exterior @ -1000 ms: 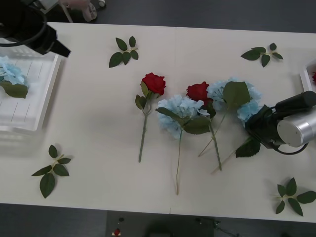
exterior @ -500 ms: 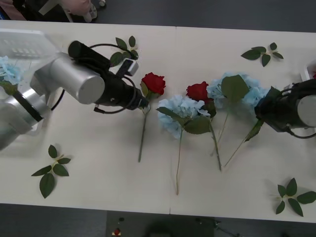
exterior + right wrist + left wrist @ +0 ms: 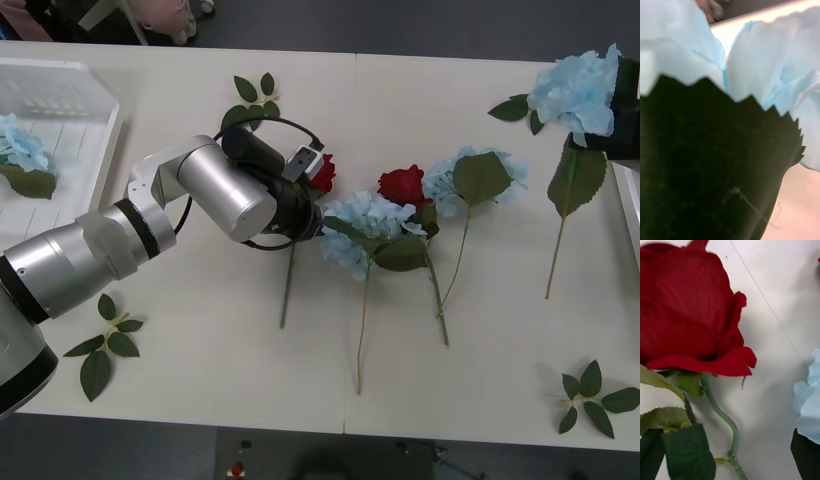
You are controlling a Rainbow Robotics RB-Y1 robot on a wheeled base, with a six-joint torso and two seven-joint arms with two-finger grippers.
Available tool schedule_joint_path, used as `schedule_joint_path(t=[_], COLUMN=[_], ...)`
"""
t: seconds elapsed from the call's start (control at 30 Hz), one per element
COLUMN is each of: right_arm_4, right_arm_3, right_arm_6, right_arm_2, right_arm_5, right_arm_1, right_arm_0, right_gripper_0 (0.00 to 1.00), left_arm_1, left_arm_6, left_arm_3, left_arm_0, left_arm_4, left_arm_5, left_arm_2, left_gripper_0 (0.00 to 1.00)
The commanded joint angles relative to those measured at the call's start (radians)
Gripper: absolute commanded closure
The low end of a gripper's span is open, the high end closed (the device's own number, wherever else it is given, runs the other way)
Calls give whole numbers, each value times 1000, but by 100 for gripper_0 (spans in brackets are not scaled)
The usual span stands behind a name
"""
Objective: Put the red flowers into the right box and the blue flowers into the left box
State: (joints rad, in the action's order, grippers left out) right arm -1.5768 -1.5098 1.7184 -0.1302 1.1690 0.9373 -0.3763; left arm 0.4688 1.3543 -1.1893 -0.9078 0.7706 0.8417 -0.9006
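Hovering over a rose w/ the left gripper, right gripper up at far right w/ a blue flower.
Left gripper sits at the red rose mid-table; can't tell if its fingers are open or shut. Right gripper's state can't be told either; blue bloom raised near the table's far right corner, stem dangling. Two more blue flowers and a second rose lie mid-table. Left tray holds one blue flower.

The left arm hides most of one red rose. The right box is cut off at the edge.
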Motion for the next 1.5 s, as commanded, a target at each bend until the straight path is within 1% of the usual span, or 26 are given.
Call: schedule_joint_path(t=[0.03, 0.07, 0.17, 0.2, 0.23, 0.27, 0.3, 0.33, 0.4, 0.43, 0.5, 0.53, 0.73, 0.83, 0.9, 1.07, 1.1, 1.13, 1.17, 1.2, 1.23, 1.27, 1.33, 1.4, 1.5], right_arm_4=[-140, -166, -292, -302, -325, -333, -333, -333, -333, -333, -328, -324, -293, -287, -287, -287, -287, -287, -287, -287, -290, -295, -298, -299, -305], right_arm_3=[-38, -41, -49, -49, -49, -49, -49, -49, -49, -49, -49, -49, -47, -49, -49, -49, -49, -49, -47, -49, -47, -49, -47, -49, -49], right_arm_6=[213, 225, 296, 305, 326, 339, 356, 366, 369, 371, 376, 377, 379, 376, 379, 377, 379, 379, 379, 379, 379, 379, 380, 380, 382], right_arm_2=[30, 32, 30, 30, 29, 24, 17, 11, 7, 7, 7, 7, 3, 3, 3, 3, 3, 3, 3, 3, 3, 3, 3, 3, 3], right_arm_5=[-69, -83, -163, -169, -183, -189, -196, -200, -212, -216, -226, -226, -229, -230, -230, -230, -230, -230, -229, -230, -230, -230, -230, -230, -232], right_arm_1=[-25, -34, -112, -126, -163, -187, -219, -239, -267, -281, -304, -315, -342, -342, -342, -338, -336, -334, -333, -333, -333, -331, -327, -322, -313], right_arm_0=[-16, -16, -30, -35, -47, -53, -62, -69, -78, -81, -95, -101, -107, -108, -108, -108, -107, -107, -108, -108, -107, -108, -107, -107, -107], right_gripper_0=[100, 100, 100, 100, 100, 100, 100, 100, 100, 100, 100, 100, 100, 100, 100, 100, 100, 100, 100, 100, 100, 100, 100, 100, 100], left_arm_1=[2, 1, -27, -33, -48, -56, -70, -76, -85, -88, -88, -88, -59, -2, 57, 225, 284, 304, 347, 363, 369, 372, 353, 307, 220], left_arm_6=[11, 11, 11, 12, 12, 12, 12, 12, 12, 12, 11, 11, 6, 3, -3, -3, -4, -4, -4, -4, -4, -6, -9, -7, 22], left_arm_3=[-9, -9, 31, 39, 65, 80, 97, 108, 126, 128, 126, 128, 106, 57, -6, -194, -273, -299, -362, -391, -409, -449, -493, -529, -543], left_arm_0=[-36, -36, -39, -40, -42, -42, -42, -42, -43, -42, -42, -42, -46, -53, -54, -51, -53, -51, -51, -51, -49, -39, -16, 3, 7], left_arm_4=[-40, -48, -96, -99, -108, -113, -116, -119, -120, -120, -117, -113, -111, -103, -82, 70, 145, 182, 296, 371, 417, 509, 564, 616, 667], left_arm_5=[-9, -9, -9, -9, -13, -18, -26, -29, -36, -39, -39, -39, -75, -93, -93, -93, -93, -93, -93, -93, -93, -93, -93, -101, -125], left_arm_2=[16, 16, 9, 9, 9, 9, 9, 9, 9, 9, 8, 6, 6, 14, 34, 94, 117, 127, 164, 192, 212, 273, 350, 420, 467], left_gripper_0=[3, 3, 4, 4, 6, 16, 41, 57, 71, 73, 93, 99, 100, 100, 100, 100, 100, 100, 100, 100, 100, 100, 100, 100, 100])
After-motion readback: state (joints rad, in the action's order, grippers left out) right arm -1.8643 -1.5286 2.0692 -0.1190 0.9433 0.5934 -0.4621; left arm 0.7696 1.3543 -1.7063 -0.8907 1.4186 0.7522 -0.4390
